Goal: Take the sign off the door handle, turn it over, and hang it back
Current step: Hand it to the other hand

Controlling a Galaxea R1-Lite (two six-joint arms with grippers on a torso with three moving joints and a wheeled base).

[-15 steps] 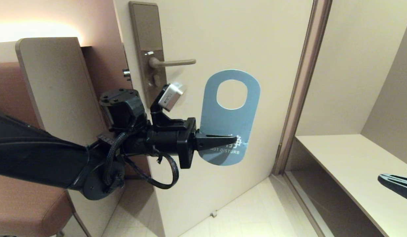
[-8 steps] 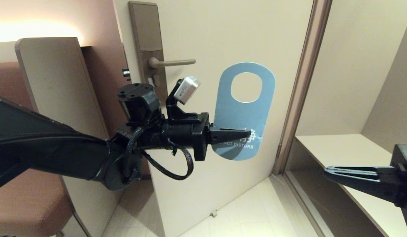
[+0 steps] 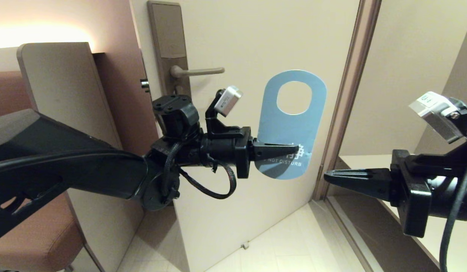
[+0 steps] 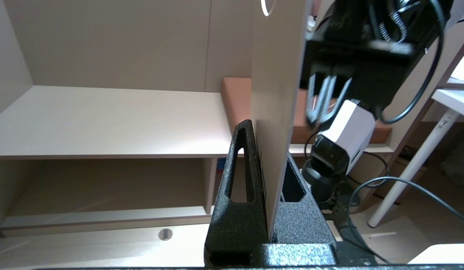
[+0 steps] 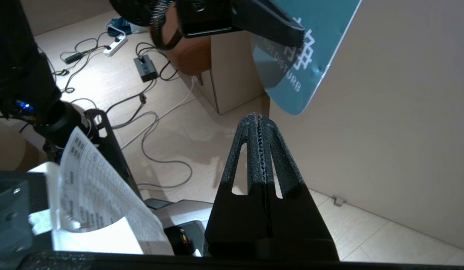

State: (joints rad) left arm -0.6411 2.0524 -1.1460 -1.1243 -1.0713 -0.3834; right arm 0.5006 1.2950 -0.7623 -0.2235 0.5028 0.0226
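Note:
The sign [image 3: 290,128] is off the door handle [image 3: 197,71] and held upright in front of the door, its blue DO NOT DISTURB face toward my head camera and its round hole on top. My left gripper [image 3: 294,151] is shut on the sign's lower part, fingers level. In the left wrist view the sign [image 4: 277,112] runs edge-on between the two fingers [image 4: 241,176]. My right gripper [image 3: 328,176] is shut and empty, pointing left just below and right of the sign. The right wrist view shows it [image 5: 258,120] under the sign's rounded bottom [image 5: 303,75].
The door [image 3: 256,37] carries a tall lock plate [image 3: 168,49]. The door frame [image 3: 348,94] stands just right of the sign. A shelf [image 3: 373,162] lies behind my right arm. A padded bench [image 3: 37,230] and panel [image 3: 63,94] are at the left. Cables [image 5: 142,97] lie on the floor.
My left gripper has carried the sign to the right, away from the handle and slightly up. My right arm has come in from the right edge toward the sign's bottom.

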